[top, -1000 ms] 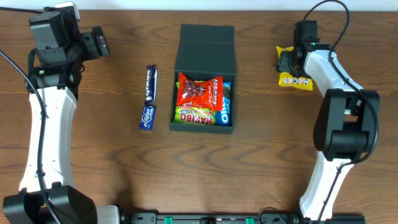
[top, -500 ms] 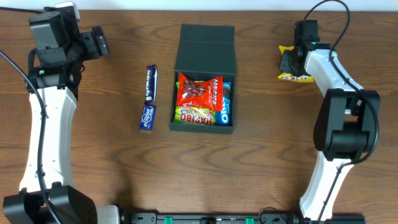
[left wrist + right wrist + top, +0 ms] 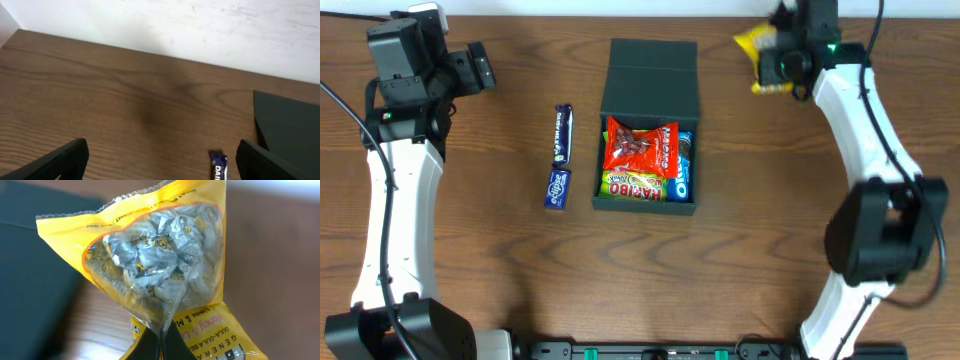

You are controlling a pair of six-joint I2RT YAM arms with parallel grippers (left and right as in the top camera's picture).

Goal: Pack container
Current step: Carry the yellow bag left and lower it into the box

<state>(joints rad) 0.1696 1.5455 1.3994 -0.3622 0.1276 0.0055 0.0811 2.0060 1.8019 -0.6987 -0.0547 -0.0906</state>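
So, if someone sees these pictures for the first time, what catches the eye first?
Most likely the yellow candy bag, pinched in the right gripper at the far right. Next, the dark green container in the middle, open, with a red packet on top of other snacks. A long blue bar and a short blue bar lie on the table to its left.

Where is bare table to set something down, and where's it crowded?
Bare: the wide front strip below the container, and the wood to its right. Crowded: inside the container, and its left side by two blue bars.
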